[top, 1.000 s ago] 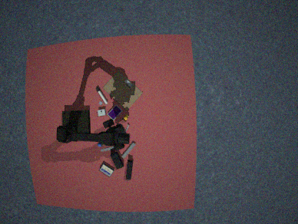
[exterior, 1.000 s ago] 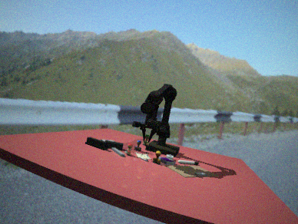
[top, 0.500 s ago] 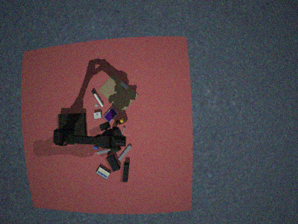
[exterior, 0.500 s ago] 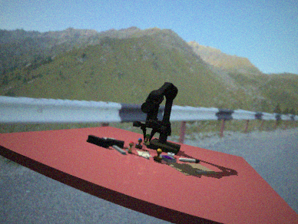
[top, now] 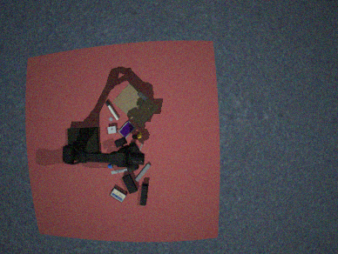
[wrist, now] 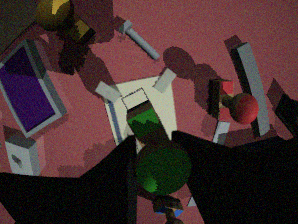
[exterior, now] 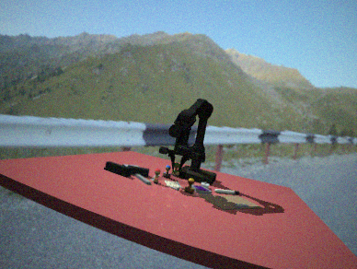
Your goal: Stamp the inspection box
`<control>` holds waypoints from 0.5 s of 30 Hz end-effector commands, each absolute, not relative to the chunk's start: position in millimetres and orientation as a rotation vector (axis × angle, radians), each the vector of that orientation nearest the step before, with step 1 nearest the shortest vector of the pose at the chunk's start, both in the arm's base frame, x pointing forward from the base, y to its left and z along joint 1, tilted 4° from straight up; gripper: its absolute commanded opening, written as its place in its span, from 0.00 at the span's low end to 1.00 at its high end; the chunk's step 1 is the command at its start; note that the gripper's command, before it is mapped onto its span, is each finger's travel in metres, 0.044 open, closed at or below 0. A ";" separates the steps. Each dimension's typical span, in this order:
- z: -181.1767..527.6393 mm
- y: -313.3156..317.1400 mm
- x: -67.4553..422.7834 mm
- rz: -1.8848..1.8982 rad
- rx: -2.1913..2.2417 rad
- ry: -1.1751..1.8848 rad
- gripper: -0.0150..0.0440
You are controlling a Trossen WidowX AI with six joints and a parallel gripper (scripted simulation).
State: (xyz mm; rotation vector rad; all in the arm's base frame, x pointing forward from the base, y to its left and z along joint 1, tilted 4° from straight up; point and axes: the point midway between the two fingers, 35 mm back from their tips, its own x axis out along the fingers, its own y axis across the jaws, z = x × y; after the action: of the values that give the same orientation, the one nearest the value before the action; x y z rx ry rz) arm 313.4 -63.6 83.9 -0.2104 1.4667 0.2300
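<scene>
My gripper (wrist: 153, 139) (exterior: 176, 168) is shut on the green-knobbed stamp (wrist: 164, 170) and holds it over the white card (wrist: 167, 112) (exterior: 172, 184). The stamp's green-marked block covers the lower part of the inspection box (wrist: 132, 93); the part of the box that shows is blank. Whether the stamp touches the card I cannot tell. In the top view the arm hides the card. The purple ink pad (wrist: 27, 95) (top: 126, 129) (exterior: 201, 188) lies to the left in the wrist view. The stamp's lettering is not readable.
A red-knobbed stamp (wrist: 243, 108) (exterior: 157, 173), a yellow-knobbed stamp (wrist: 54, 12) (exterior: 191, 181) and a blue-knobbed stamp (exterior: 167, 169) stand around the card. Small grey blocks (wrist: 164, 81) sit on its corners. A bolt (wrist: 142, 44), a grey bar (wrist: 252, 85) and a white block (wrist: 25, 157) lie nearby.
</scene>
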 end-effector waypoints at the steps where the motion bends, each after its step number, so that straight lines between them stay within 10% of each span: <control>1: 80.7 -62.8 313.4 0.236 -0.211 1.466 0.25; 15: 71.4 -62.6 314.2 0.237 -0.212 1.466 0.25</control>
State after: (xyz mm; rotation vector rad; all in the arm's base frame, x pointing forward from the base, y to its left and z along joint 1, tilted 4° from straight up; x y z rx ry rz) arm 314.3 -63.4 73.9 -0.2114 1.4661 0.2310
